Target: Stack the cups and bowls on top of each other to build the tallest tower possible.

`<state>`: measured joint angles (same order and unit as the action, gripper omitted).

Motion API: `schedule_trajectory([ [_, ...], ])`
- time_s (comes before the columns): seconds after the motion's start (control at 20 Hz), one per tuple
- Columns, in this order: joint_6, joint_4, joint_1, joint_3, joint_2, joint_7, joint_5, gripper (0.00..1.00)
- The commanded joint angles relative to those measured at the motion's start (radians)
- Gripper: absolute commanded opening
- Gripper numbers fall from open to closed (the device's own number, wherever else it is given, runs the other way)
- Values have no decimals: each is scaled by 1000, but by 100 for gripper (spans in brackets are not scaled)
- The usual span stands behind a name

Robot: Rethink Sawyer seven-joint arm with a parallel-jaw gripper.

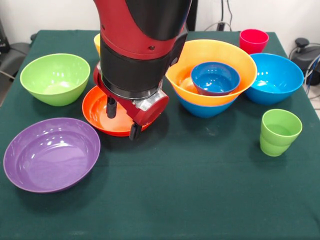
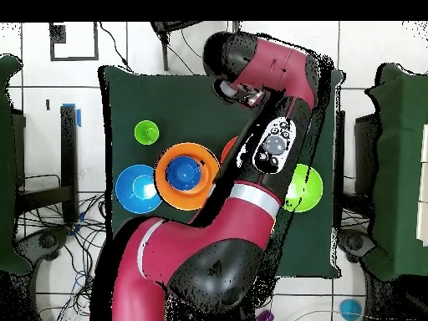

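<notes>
My gripper (image 1: 122, 119) hangs high above the table, in front of the orange-red bowl (image 1: 97, 117), open. Both fingers are clear of the bowl. The tower stands to the right: a blue bowl (image 1: 205, 107) at the bottom, the large yellow-orange bowl (image 1: 220, 55) in it, tilted, and a small blue bowl (image 1: 215, 79) inside that. Loose on the table are a blue bowl (image 1: 276, 77), a lime green bowl (image 1: 56, 77), a purple bowl (image 1: 50, 152), a red-pink cup (image 1: 253, 40) and a light green cup (image 1: 279, 131). A yellow cup (image 1: 97, 42) peeks out behind the arm.
The dark green tablecloth (image 1: 190, 190) covers the table. In the overhead view the arm (image 2: 267, 150) hides the purple bowl and most of the orange-red bowl (image 2: 227, 150). The light green cup (image 2: 147, 132), the yellow-orange bowl (image 2: 201, 192) and the lime green bowl (image 2: 308, 188) show beside it.
</notes>
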<state>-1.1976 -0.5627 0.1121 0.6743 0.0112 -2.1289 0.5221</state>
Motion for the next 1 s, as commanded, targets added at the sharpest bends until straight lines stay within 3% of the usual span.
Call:
schedule_trajectory([
  [0.05,83,-78,-29,-100,58,-132,-46,100],
  [0.7,121,-102,-44,-110,82,-154,-36,100],
  [1.0,137,-163,-61,-124,56,-144,-36,100],
])
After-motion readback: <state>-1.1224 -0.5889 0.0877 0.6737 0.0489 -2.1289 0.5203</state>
